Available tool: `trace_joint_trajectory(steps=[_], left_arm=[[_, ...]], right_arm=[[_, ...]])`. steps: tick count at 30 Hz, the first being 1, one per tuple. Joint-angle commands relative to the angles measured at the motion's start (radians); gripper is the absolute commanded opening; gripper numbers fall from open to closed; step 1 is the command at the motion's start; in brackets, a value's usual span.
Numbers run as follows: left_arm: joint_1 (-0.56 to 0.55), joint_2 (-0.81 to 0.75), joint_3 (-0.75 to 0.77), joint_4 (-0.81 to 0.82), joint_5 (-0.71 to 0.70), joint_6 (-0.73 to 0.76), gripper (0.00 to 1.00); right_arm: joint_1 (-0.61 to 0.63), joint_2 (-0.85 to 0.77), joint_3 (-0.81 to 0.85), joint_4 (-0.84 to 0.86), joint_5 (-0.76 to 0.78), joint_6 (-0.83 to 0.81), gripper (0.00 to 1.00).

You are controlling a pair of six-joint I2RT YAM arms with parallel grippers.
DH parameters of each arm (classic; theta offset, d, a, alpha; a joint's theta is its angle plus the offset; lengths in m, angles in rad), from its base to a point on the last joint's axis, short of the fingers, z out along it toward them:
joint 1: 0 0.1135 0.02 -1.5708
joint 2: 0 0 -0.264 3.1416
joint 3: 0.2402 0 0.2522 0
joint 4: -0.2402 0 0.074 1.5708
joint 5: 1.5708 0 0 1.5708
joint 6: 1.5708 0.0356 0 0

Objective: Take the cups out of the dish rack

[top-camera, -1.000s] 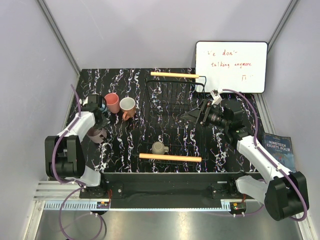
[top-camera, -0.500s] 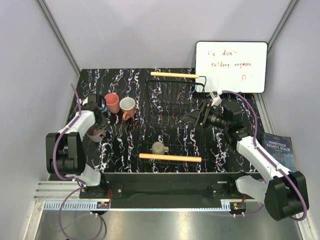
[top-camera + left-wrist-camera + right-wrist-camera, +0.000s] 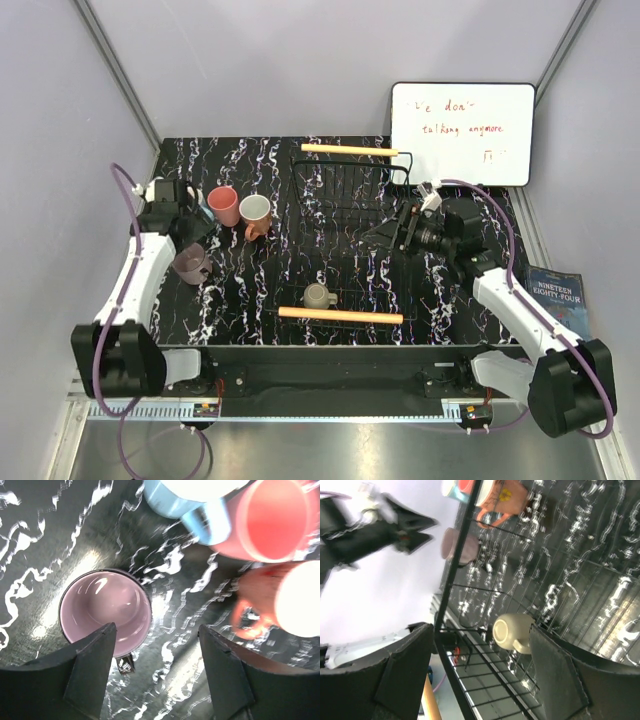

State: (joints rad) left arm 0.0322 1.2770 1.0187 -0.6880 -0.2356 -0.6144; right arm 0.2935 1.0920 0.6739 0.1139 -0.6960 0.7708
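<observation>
The left tool hangs over the black, white-veined marbled surface with its two dark fingers spread wide and nothing between them. Directly beneath it, closer to one finger than the other, the mauve purple ceramic cup stands upright on the surface, mouth up and free of the grip. Ahead of the fingertips three more cups are crowded together on the surface. These are the light blue handled cup, the pink cup touching it, and the terracotta orange cup with a pale inside, whose loop handle points back toward the tool.

The right tool reaches in over the large black wire dish rack, tilted, its fingers also held wide apart and holding nothing. Beyond its fingertips, and well apart from them, the small olive-grey cup sits inside the rack. In the overhead view that cup is at the end by the nearer light wooden bar handle. It is the only cup visible in the rack. The four others stand outside the rack, on the far side of it from the right tool.
</observation>
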Motion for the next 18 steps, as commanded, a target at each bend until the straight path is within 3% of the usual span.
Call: trace_joint_trajectory(steps=[1, 11, 15, 18], left_arm=[[-0.056, -0.103, 0.099, -0.051, -0.01, -0.025, 0.73], [-0.349, -0.18, 0.216, -0.091, -0.126, -0.076, 0.76], [-0.429, -0.206, 0.187, -0.071, -0.177, -0.088, 0.76], [-0.463, -0.22, 0.161, -0.051, -0.179, -0.093, 0.76]], right_arm=[[0.019, 0.058, 0.198, -0.251, 0.067, -0.125, 0.84], [0.34, 0.391, 0.665, -0.853, 0.542, -0.361, 0.83], [0.476, 0.551, 0.86, -1.156, 0.859, -0.435, 0.81], [0.5, 0.595, 0.938, -1.221, 0.896, -0.458, 0.81]])
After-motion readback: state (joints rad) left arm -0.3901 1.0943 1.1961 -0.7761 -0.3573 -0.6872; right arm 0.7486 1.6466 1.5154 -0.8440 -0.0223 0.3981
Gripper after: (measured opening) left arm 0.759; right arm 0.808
